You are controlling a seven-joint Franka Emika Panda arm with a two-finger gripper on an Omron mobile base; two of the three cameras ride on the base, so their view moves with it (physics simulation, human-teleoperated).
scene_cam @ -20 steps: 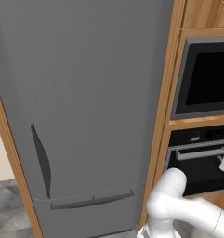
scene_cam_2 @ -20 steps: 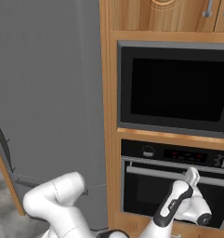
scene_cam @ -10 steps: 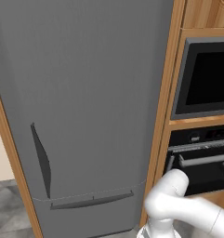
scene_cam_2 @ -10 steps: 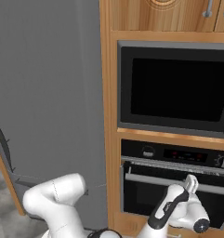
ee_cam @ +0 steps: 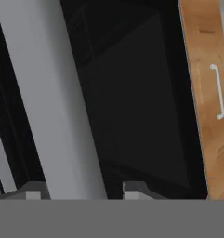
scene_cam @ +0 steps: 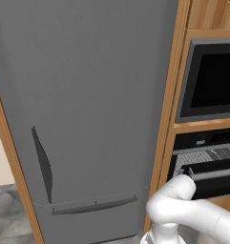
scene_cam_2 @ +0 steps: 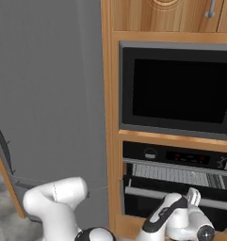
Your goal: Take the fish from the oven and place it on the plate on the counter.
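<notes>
One oven (scene_cam_2: 176, 165) noted under one microwave (scene_cam_2: 181, 89); found its door (scene_cam_2: 148, 204) cracked open at the top, one wire rack (scene_cam_2: 181, 175) in the gap. Found one gripper (ee_cam: 83, 190) at the one handle (ee_cam: 62, 116), two fingertips (ee_cam: 132, 189) parted astride it, not clenched. Noted one grey fridge (scene_cam: 88, 95) alongside.

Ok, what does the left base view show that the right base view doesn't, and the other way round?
Left base view: the grey fridge's wide front with its lower drawer handle. Right base view: the oven's display and right knob, plus cabinet handles above. Both: the microwave, the oven with its door ajar, the white arm.
</notes>
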